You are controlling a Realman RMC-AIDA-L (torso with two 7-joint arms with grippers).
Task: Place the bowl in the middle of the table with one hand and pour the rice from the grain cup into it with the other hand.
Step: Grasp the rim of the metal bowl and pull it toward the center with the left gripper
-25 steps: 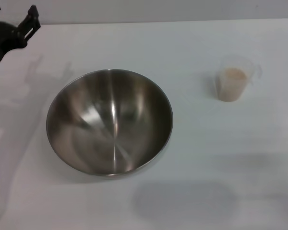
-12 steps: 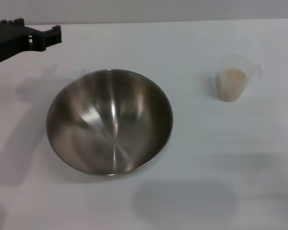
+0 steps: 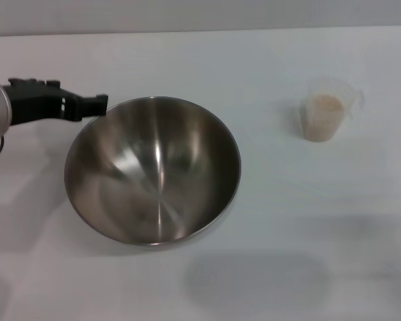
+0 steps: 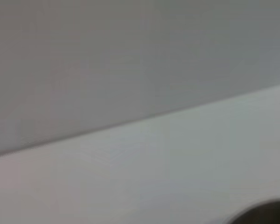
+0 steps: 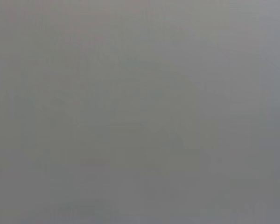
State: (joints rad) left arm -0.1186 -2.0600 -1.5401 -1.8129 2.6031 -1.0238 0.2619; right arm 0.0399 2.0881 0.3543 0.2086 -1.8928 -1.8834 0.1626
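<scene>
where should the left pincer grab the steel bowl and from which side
Probably the thin rim on the bowl's left-rear edge, one finger inside, one outside. The bowl sits upright and open, its curved walls too wide to span, so the rim is the only pinchable part. The left pincer is already beside that edge, so coming in from the robot's left is shortest.

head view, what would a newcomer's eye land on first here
The big shiny steel bowl left of the table's middle, empty inside. Next, the black left gripper reaching in at the bowl's far-left rim, and the small clear grain cup of rice standing apart to the right.
</scene>
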